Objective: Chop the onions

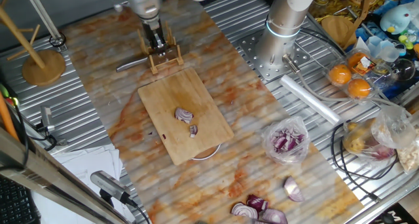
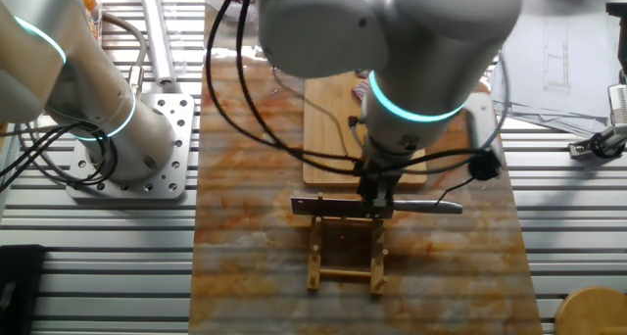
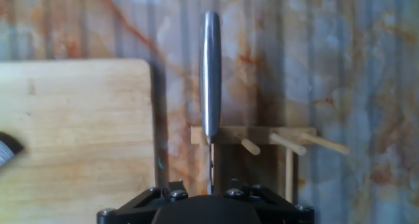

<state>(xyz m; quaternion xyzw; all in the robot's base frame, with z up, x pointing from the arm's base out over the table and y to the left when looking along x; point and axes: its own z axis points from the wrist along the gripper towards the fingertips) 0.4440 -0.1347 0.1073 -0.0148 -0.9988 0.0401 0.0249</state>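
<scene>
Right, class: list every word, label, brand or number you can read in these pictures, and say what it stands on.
None can be read.
Paper sheets, the other fixed view: faint line drawing, any print too small.
Packets by the oranges, one fixed view: too blurred.
Board, knife, rack: no markings seen.

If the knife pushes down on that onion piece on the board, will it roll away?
Probably it could slip. The onion piece looks rounded with loose curved layers, so it may rock or slide on the smooth wooden board. The layers might also fall apart. The smaller bit beside it looks light, easily nudged.
</scene>
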